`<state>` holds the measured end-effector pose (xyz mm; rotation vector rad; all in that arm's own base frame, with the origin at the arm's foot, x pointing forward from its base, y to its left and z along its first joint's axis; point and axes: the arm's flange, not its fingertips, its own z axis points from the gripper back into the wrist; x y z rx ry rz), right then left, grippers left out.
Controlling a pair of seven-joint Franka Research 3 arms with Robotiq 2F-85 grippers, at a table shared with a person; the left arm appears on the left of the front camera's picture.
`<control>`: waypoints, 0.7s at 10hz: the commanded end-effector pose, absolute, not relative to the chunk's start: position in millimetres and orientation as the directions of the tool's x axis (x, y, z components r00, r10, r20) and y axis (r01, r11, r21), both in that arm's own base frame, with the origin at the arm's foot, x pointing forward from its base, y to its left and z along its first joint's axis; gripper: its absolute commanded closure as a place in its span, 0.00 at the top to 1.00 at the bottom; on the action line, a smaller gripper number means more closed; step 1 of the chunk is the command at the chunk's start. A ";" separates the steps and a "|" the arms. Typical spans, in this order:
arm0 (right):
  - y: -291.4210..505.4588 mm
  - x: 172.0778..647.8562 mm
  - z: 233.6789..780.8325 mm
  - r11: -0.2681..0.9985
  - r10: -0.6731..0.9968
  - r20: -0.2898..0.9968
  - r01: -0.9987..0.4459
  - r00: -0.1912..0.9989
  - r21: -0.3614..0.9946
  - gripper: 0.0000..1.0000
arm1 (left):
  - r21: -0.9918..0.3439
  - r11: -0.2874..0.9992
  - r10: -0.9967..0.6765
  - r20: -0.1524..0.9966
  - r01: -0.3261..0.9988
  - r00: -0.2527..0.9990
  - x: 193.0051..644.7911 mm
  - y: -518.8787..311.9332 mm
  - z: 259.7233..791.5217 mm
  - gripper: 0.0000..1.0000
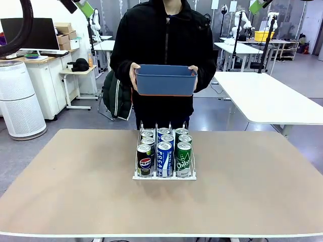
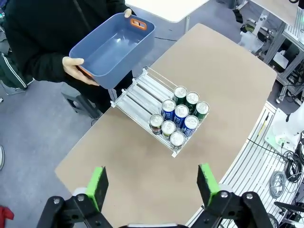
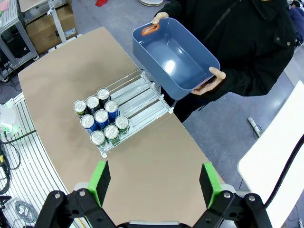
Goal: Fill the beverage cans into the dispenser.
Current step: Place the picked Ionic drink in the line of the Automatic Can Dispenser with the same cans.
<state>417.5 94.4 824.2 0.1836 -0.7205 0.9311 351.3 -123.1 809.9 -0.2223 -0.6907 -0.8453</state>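
Nine beverage cans (image 1: 164, 151) are in the dispenser (image 1: 164, 176) right now, sitting at centre frame in the front view, three to a lane and three deep, all bunched at the rack's near end. From what I can see, the loading looks finished or very close to it: the table (image 1: 60, 191) around the rack carries no loose cans, and the blue bin (image 1: 165, 79) the person holds up at the top centre looks empty from my wrist views. The back half of each lane is bare wire, so there is room for more, but I see nothing left to put in.

The rack itself: white, low, thin wire dividers, sloping toward me. Front row reads a black Pepsi can (image 1: 144, 160) on the left, a blue-and-white Pocari can (image 1: 164, 159) in the middle, a green Chilsung can (image 1: 183, 159) on the right. All stand upright, silver tops up, touching their neighbours.

My left gripper (image 2: 153, 185) hangs high above the table, jaws spread wide, nothing between the green pads. My right gripper (image 3: 154, 184) is the same: raised, spread wide, empty, with the rack at the left centre of its view.
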 end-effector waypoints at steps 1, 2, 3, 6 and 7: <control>93.7 416.0 822.8 0.605 0.663 0.639 -0.782 0.391 -0.150 1.00 | 0.075 0.671 -0.593 0.652 0.738 0.473 351.2 -118.3 804.3 1.00; 93.7 416.0 822.8 0.605 0.663 0.639 -0.782 0.391 -0.150 1.00 | 0.071 0.673 -0.580 0.669 0.736 0.465 348.4 -115.1 801.0 1.00; 93.7 416.0 822.8 0.605 0.663 0.639 -0.782 0.391 -0.150 1.00 | 0.066 0.673 -0.574 0.674 0.737 0.464 348.3 -112.4 798.0 1.00; 93.7 416.0 822.8 0.605 0.663 0.639 -0.782 0.391 -0.150 1.00 | 0.075 0.672 -0.571 0.687 0.737 0.450 345.9 -110.8 795.0 1.00; 93.7 416.0 822.8 0.605 0.663 0.639 -0.782 0.391 -0.150 1.00 | 0.075 0.669 -0.571 0.688 0.739 0.448 346.6 -110.8 794.4 1.00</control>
